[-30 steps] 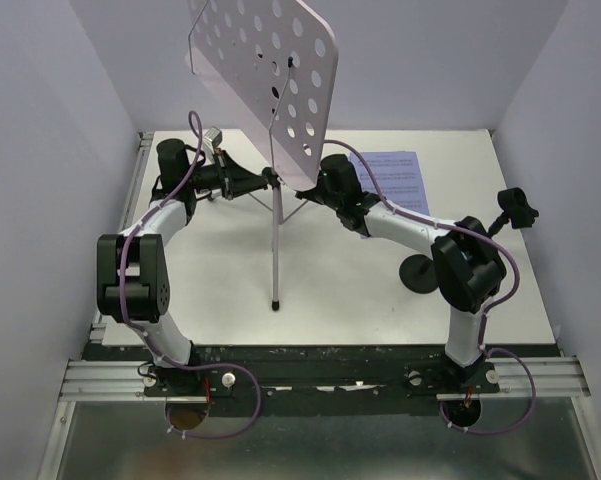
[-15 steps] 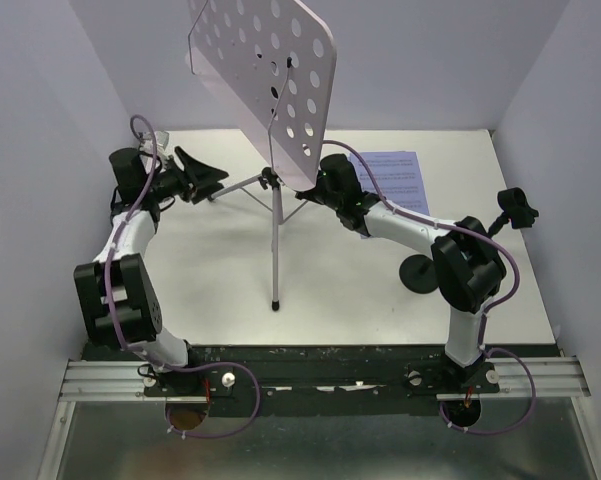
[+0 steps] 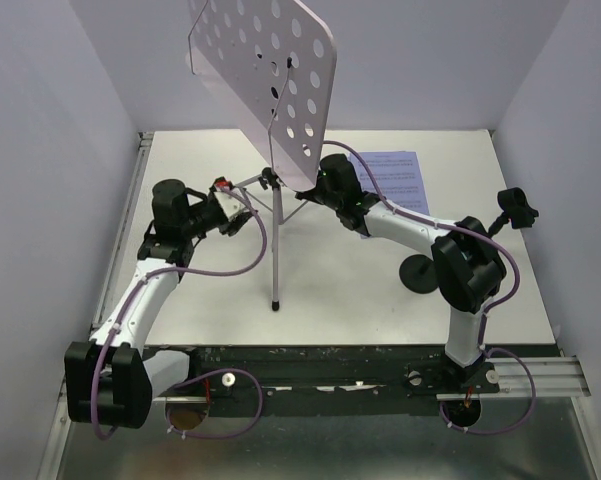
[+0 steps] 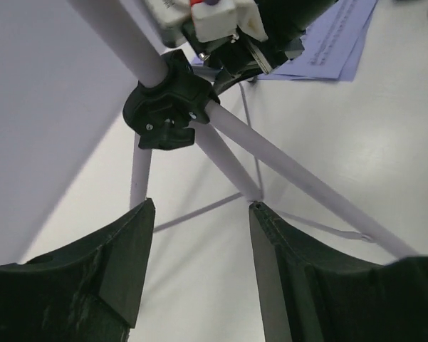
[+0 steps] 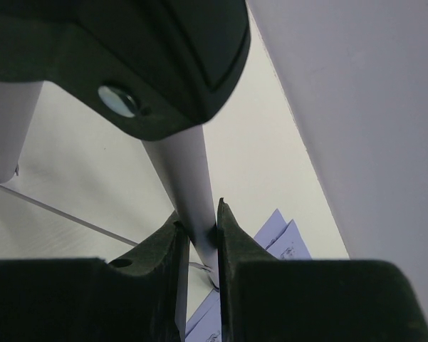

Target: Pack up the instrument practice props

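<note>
The music stand rises at the back centre: a lilac perforated plate [image 3: 265, 70] on a silver pole [image 3: 275, 250] with thin tripod legs. My right gripper [image 3: 318, 190] is shut on one silver tube [image 5: 194, 185] of the stand, just under the black hub [image 4: 167, 107]. My left gripper [image 3: 242, 210] hangs left of the pole, open, with nothing between its fingers [image 4: 128, 263]; the hub and legs lie a little beyond its tips. Light blue sheet-music pages [image 3: 395, 180] lie flat behind the right arm.
A black round base [image 3: 420, 272] of a clip holder sits by the right arm's elbow. A black clip [image 3: 517, 207] stands near the right wall. Grey walls close in the table on three sides.
My left gripper drew away from the stand's hub, opened, swung out to the left, then came back nearer. The right gripper and the stand have stayed put.
</note>
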